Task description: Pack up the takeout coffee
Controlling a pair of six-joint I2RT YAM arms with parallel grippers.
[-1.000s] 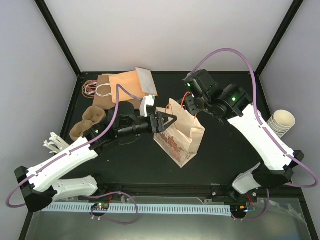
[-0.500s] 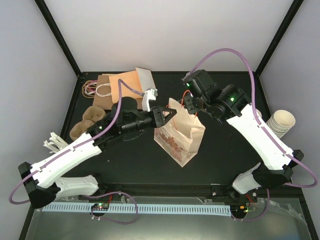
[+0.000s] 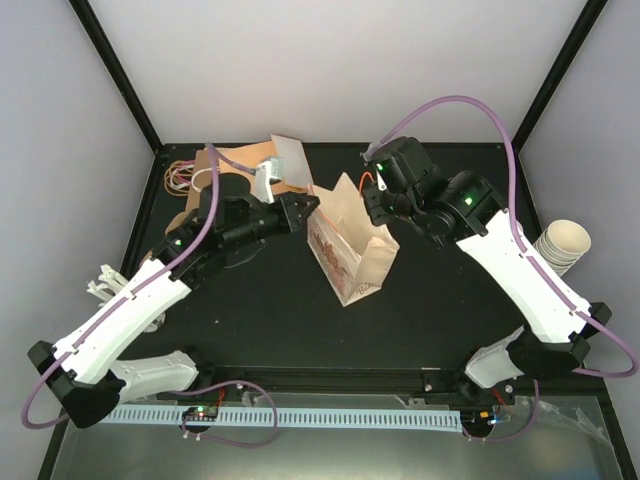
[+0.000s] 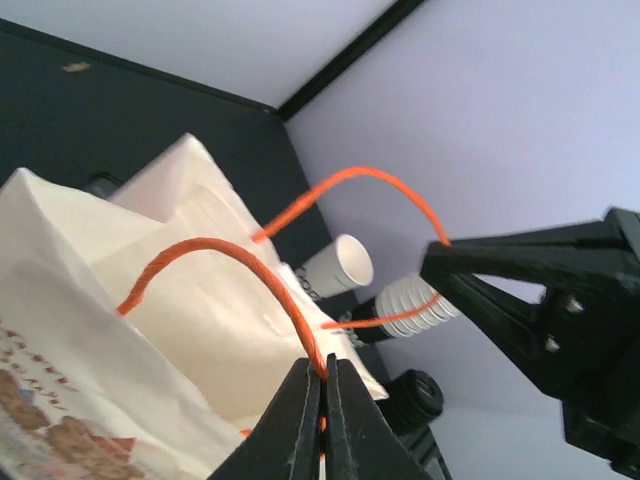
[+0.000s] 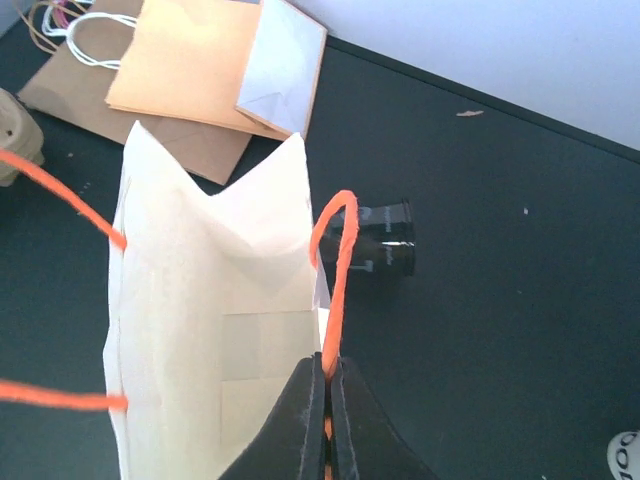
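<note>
While left gripper (image 4: 321, 372) and right gripper (image 5: 326, 368) pinch orange handles (image 4: 222, 254) | cup (image 4: 340, 266) pale, tapered

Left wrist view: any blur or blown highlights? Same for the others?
Left wrist: paper bag washed bright, left tool soft up close. Right wrist: right tool soft, bag sharp. Top external: even light, faint shadows, no glare.

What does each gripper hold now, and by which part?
Both hold the paper bag by its orange handles: the left gripper pinches one handle loop, the right gripper the other.
</note>
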